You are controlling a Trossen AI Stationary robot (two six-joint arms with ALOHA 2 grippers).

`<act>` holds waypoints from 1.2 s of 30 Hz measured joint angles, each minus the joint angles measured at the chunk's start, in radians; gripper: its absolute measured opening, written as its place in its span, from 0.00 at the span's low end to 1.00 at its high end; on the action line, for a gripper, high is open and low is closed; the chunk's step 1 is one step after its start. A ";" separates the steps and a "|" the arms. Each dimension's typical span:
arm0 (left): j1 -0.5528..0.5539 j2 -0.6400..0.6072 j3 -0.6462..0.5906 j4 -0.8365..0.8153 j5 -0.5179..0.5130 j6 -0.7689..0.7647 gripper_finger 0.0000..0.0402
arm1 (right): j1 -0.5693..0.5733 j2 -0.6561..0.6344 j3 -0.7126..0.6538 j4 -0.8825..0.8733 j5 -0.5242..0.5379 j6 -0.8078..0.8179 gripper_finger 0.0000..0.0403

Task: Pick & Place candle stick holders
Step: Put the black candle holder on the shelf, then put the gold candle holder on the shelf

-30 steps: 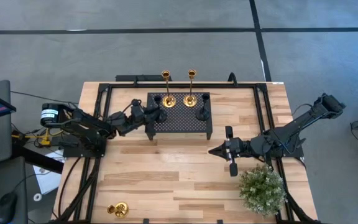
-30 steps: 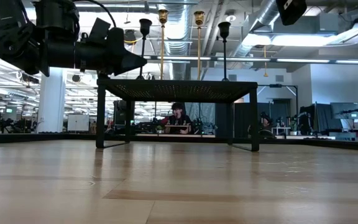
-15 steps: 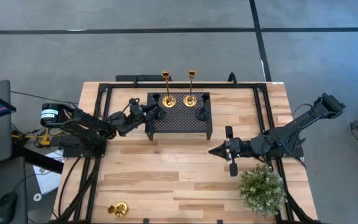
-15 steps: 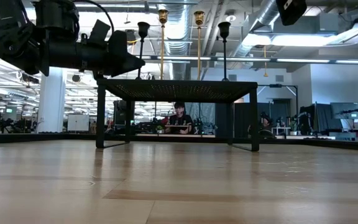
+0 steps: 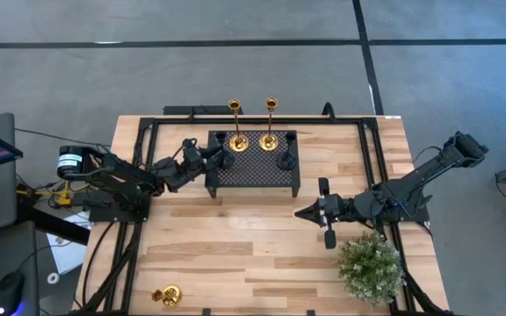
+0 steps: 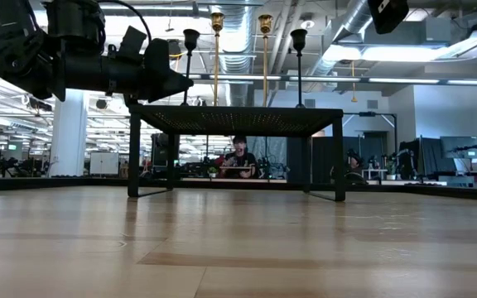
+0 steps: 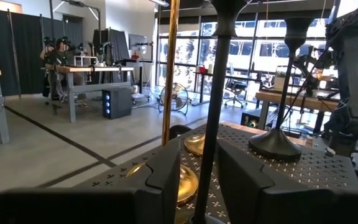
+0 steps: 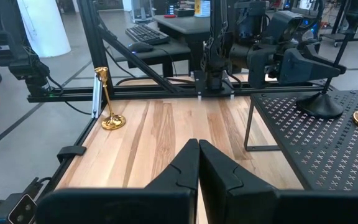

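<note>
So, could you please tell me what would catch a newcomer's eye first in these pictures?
Probably the black perforated stand at the table's far middle, carrying two tall gold candle holders and two black holders. The left hand sits at the stand's left end, its fingers open around one black holder's stem. A lone gold holder stands near the table's front left edge, and the right hand, shut, waits by a green plant.

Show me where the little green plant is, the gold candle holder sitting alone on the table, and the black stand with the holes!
green plant (image 5: 372, 269), high view, middle of its leaves
gold candle holder (image 5: 167, 296), high view, its round base
black stand (image 5: 255, 167), high view, bare perforated top
</note>
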 joint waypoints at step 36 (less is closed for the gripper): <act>-0.053 -0.038 -0.001 -0.003 0.002 0.018 0.75 | 0.000 0.000 0.000 -0.023 0.000 0.000 0.00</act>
